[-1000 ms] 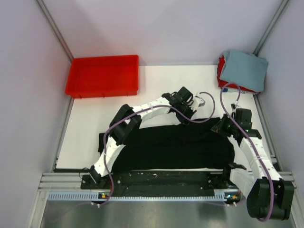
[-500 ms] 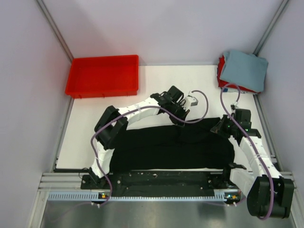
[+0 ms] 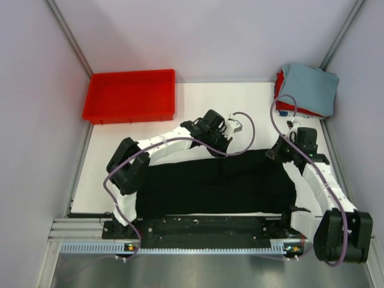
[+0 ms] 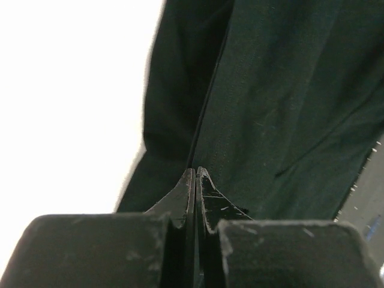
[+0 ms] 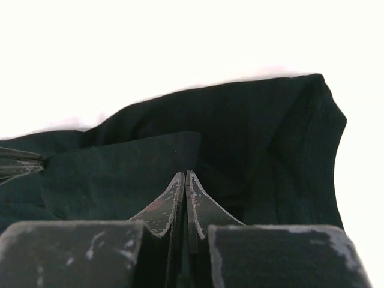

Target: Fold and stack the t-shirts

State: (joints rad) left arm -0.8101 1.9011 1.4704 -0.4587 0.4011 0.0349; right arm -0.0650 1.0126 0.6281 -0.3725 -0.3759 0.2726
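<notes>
The large black t-shirt (image 3: 222, 183) lies spread in a wide band across the near half of the table. My left gripper (image 3: 221, 144) is at the shirt's far edge, near its middle. Its jaws are shut on a pinch of the black cloth (image 4: 288, 90), holding it up off the table. My right gripper (image 3: 275, 155) is at the shirt's far right corner. It is also shut (image 5: 185, 174), holding a raised fold of the cloth (image 5: 252, 120). A folded grey-blue t-shirt (image 3: 309, 87) lies on a red t-shirt (image 3: 279, 90) at the back right corner.
A red plastic tray (image 3: 132, 95) stands at the back left. Grey walls close in the table on the left, back and right. The white table top (image 3: 198, 102) shows between the tray and the shirt stack. The arms' base rail (image 3: 210, 228) runs along the near edge.
My left gripper has moved left along the shirt's far edge. My right gripper has shifted slightly away from me. The bump in the shirt's far edge has flattened.
</notes>
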